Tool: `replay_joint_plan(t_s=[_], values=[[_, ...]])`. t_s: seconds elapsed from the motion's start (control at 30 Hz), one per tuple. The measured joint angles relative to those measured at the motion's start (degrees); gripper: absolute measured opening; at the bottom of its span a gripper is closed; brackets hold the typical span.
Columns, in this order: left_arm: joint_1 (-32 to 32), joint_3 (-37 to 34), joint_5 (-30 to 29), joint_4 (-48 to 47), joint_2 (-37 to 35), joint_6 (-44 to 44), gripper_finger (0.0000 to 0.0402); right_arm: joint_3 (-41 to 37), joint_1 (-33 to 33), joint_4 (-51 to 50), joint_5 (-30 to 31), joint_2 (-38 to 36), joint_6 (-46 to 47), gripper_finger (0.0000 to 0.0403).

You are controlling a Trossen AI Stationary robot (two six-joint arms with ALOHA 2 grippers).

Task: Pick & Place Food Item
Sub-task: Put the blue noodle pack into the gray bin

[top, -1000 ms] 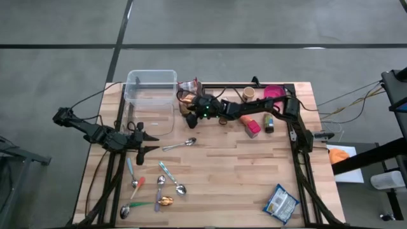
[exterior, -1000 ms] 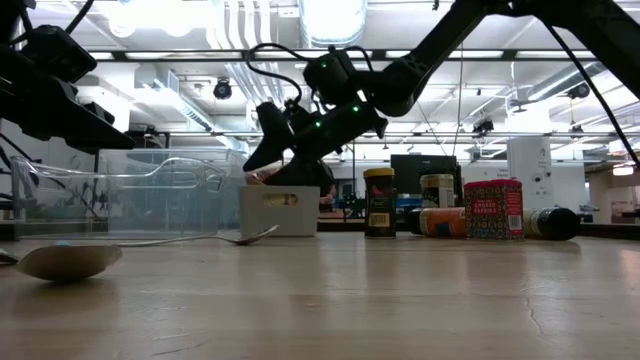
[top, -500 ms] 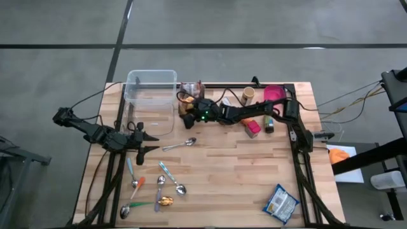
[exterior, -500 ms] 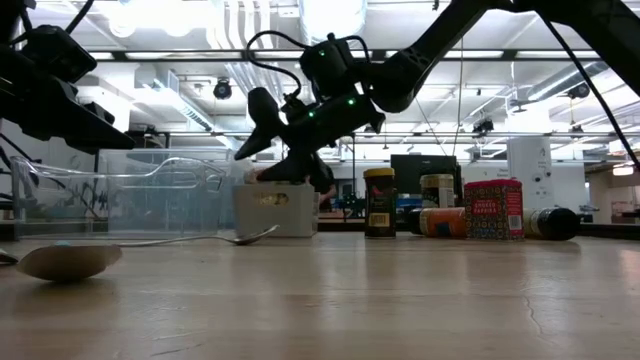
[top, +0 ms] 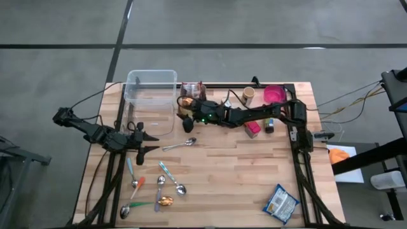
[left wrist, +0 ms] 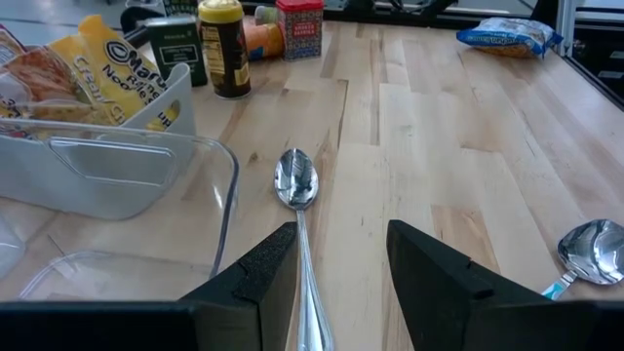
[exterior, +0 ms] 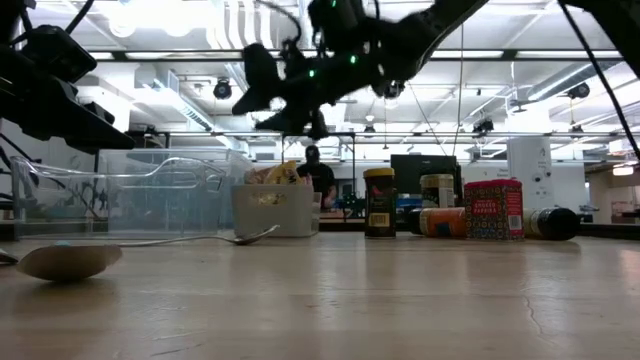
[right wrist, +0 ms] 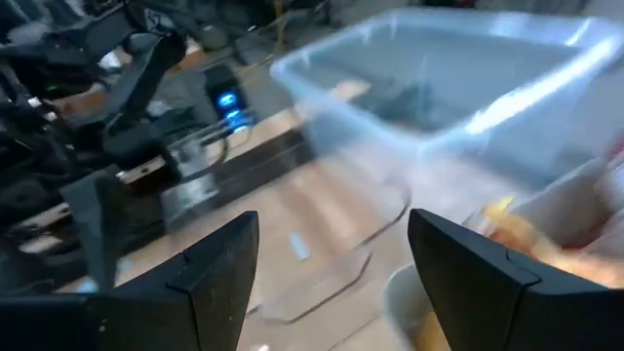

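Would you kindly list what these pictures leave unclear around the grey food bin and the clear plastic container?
- Grey food bin: the low view shows only packet tops above its wall.
- Clear plastic container: motion blur in the right wrist view.
- Right pincer: too small from the high view to tell if it holds anything.
- Silver spoon: handle runs off the bottom of the left wrist view.

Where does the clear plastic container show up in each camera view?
High view: clear container at the table's far left corner.
Low view: left of middle, standing on the table.
Left wrist view: only its curved corner, at the lower left.
Right wrist view: blurred, across the upper right.
Shared landmark: the snack bin right beside it, also in the low view and the left wrist view.
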Motion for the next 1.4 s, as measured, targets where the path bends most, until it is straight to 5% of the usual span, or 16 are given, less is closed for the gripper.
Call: replay_joint_plan(t_s=[0.3, 0.8, 0.93, 1.13, 1.4], values=[[0.0, 0.0, 0.0, 0.0, 0.0, 0.0, 0.0164, -6.8, 7.9, -8.8, 17.1, -12.7, -10.6, 0.026], [0.0, 0.0, 0.0, 0.0, 0.4, 0.0, 0.0164, -11.3, 20.9, -48.9, 17.8, -35.1, 1.6, 0.026], [0.0, 0.0, 0.0, 0.0, 0.7, 0.0, 0.0164, -11.4, 25.4, -57.8, 17.8, -38.0, 11.9, 0.026], [0.0, 0.0, 0.0, 0.0, 0.8, 0.0, 0.0164, -10.8, 31.8, -73.8, 14.5, -38.7, 44.1, 0.026], [0.0, 0.0, 0.0, 0.0, 0.8, 0.0, 0.0164, -7.6, 38.1, -90.9, 9.4, -35.4, 74.9, 0.026]])
